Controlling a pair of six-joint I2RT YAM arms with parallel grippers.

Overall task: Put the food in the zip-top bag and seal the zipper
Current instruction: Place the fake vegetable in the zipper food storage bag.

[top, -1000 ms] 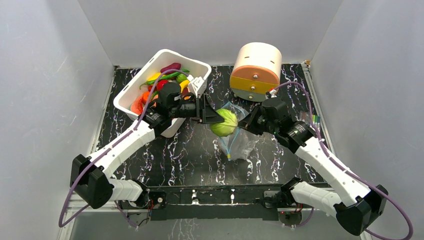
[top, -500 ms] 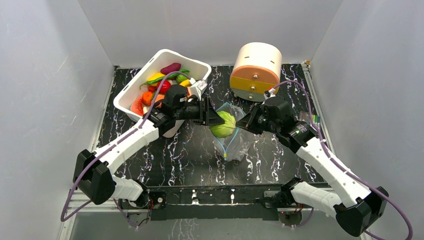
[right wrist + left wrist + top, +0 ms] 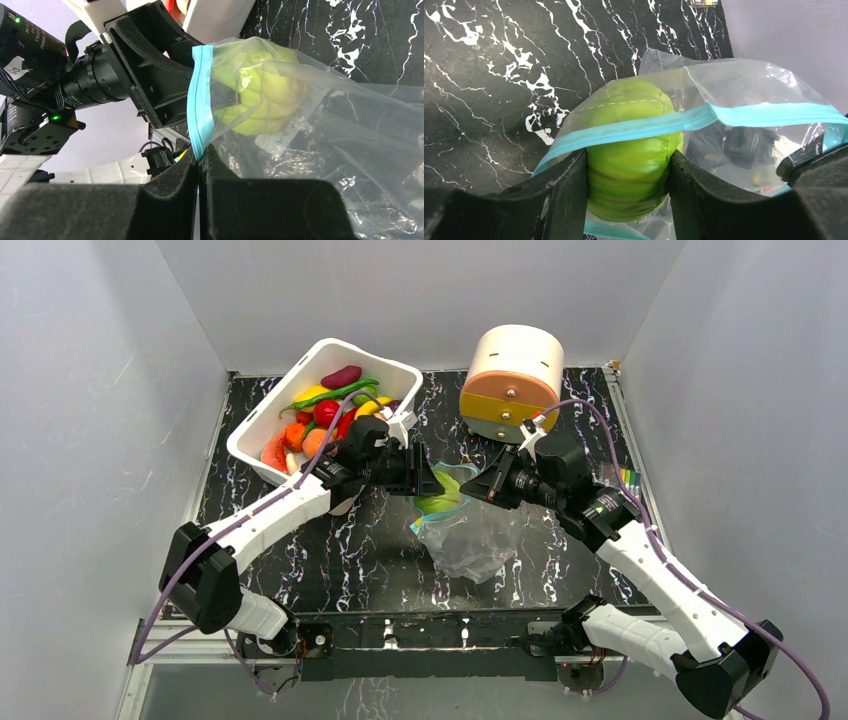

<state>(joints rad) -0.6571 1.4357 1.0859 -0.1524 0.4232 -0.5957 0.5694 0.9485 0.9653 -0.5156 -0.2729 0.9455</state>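
Note:
My left gripper [image 3: 428, 483] [image 3: 628, 172] is shut on the green cabbage [image 3: 629, 170] [image 3: 441, 497] and holds it partway through the mouth of the clear zip-top bag [image 3: 468, 543] [image 3: 320, 125]. The blue-teal zipper [image 3: 664, 122] [image 3: 198, 100] crosses over the cabbage. My right gripper [image 3: 482, 489] [image 3: 200, 162] is shut on the bag's zipper edge and holds the mouth up. The bag's body hangs down onto the table. More food, including carrot, peppers and a purple piece, lies in the white bin [image 3: 262, 455].
A round-topped tan and orange chest of drawers stands upright at the back right. The white bin stands at the back left, close behind my left arm. The black marbled table [image 3: 380, 550] has grey walls around it.
The left gripper has moved lower and the right one a little higher. The cabbage has gone further into the bag's mouth. The bag has slumped and spread out on the table.

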